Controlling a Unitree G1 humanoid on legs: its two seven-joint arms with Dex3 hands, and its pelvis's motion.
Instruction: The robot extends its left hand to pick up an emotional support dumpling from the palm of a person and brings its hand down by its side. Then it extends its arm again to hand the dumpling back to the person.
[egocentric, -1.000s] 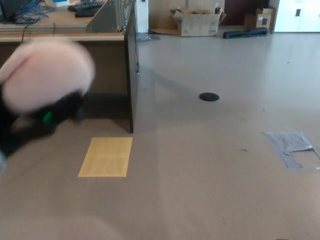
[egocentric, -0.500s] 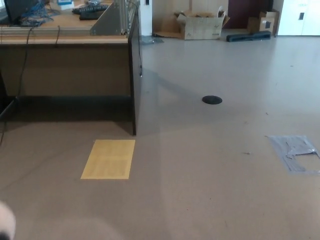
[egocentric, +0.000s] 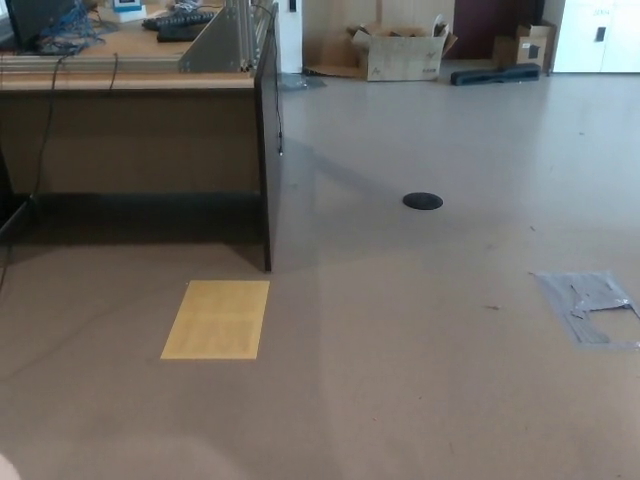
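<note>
Floor (egocentric: 420, 360) fills the head view, with a yellow sheet (egocentric: 216, 319) lying beside a desk (egocentric: 140, 120). A pale sliver at the bottom left corner may be the dumpling (egocentric: 5, 470). Neither hand shows, so their fingers cannot be judged.

The smooth grey-beige floor (egocentric: 420, 380) carries a flat yellow rectangular patch (egocentric: 216, 319), a small round black disc (egocentric: 422, 201), a grey tape patch (egocentric: 590, 306) and an open cardboard box (egocentric: 403, 52).
</note>
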